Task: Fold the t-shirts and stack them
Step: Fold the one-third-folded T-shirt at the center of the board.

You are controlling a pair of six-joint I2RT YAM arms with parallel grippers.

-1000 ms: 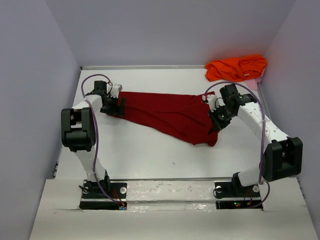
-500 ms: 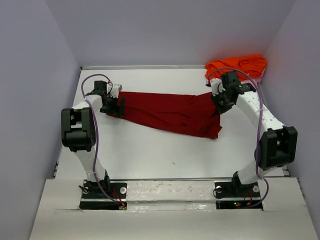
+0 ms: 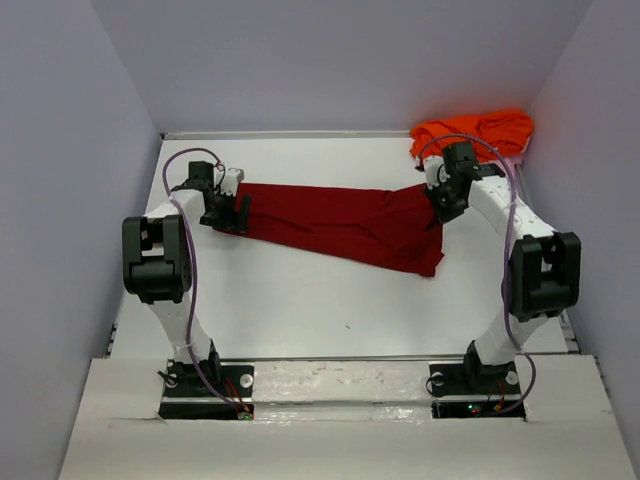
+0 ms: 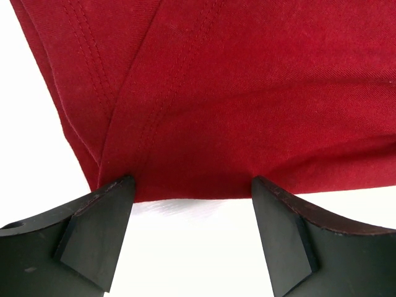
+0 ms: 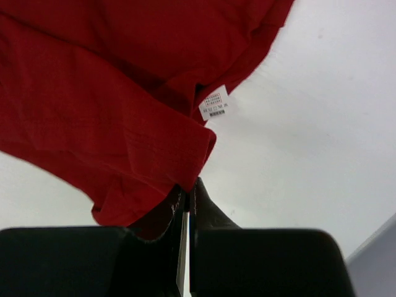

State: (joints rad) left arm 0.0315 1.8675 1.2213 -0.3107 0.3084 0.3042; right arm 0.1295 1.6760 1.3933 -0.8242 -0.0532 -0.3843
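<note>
Right wrist view alone shows right tool (image 5: 187,197) clenched on crimson t-shirt (image 5: 93,93); left tool (image 4: 192,189) released.

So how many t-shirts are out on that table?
2. A dark red t-shirt is stretched out across the middle, and an orange t-shirt lies bunched up in the far right corner. No other is plain to see, though the pink cloth peeking out by the orange heap could be one.

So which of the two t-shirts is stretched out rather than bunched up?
The dark red t-shirt, spread wide; the orange t-shirt sits bunched in the far right corner.
</note>
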